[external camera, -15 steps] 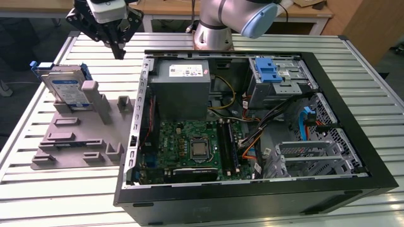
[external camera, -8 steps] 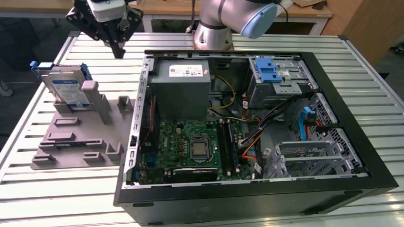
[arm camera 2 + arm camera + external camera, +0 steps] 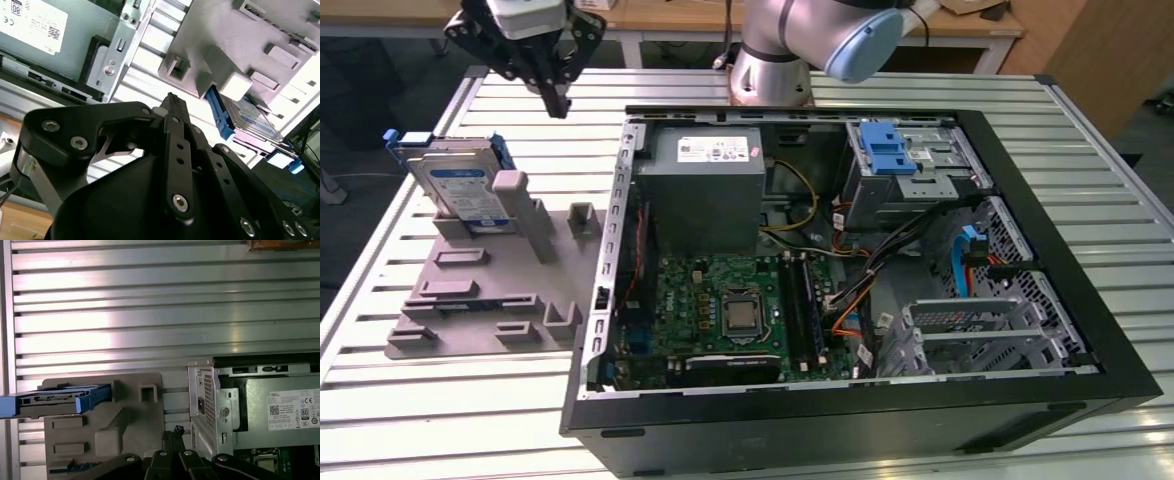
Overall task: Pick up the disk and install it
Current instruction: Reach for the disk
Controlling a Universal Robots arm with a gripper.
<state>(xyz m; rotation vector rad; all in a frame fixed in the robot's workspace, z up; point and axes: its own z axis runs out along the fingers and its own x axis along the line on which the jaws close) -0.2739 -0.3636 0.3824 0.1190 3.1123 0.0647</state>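
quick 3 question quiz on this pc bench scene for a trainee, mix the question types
1. True or false: the tool is holding the disk.
2. Where is the disk? A) standing on edge in the grey holder on the table beside the case; B) slotted into the drive cage; C) lying flat on the power supply.
3. Fill in: the tool's jaws are ____ (open or shut).

Key: 1 false; 2 A; 3 shut.
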